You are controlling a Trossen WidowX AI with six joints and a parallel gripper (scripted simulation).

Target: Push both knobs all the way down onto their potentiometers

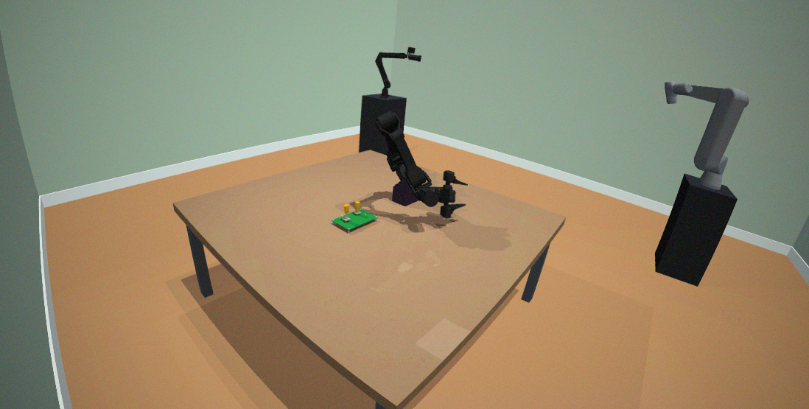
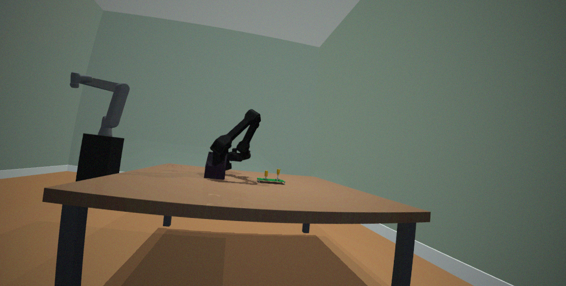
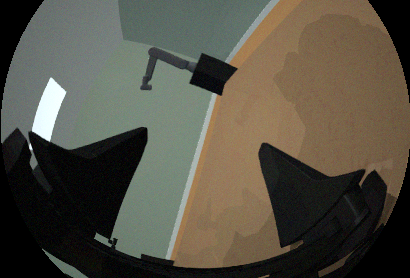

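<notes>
A green circuit board [image 1: 362,221] [image 2: 270,180] stands on short legs on the table. Two yellow knobs stand upright on it. One knob [image 1: 346,208] [image 2: 266,173] and the other knob [image 1: 357,205] [image 2: 278,171] sit high on their shafts, with a gap above the potentiometers [image 1: 345,219] [image 1: 356,212]. My gripper [image 1: 466,194] [image 3: 205,141] is open and empty. In the top view it is to the right of the board, pointing away from it. The wrist view does not show the board; in the exterior view the fingers are mostly hidden.
My arm's base [image 1: 403,193] [image 2: 215,165] stands on the table [image 1: 317,270] [image 2: 316,200] near the board. A grey arm [image 1: 720,128] [image 2: 115,103] [image 3: 168,58] on a black pedestal and a second black arm [image 1: 383,71] on another pedestal stand off the table.
</notes>
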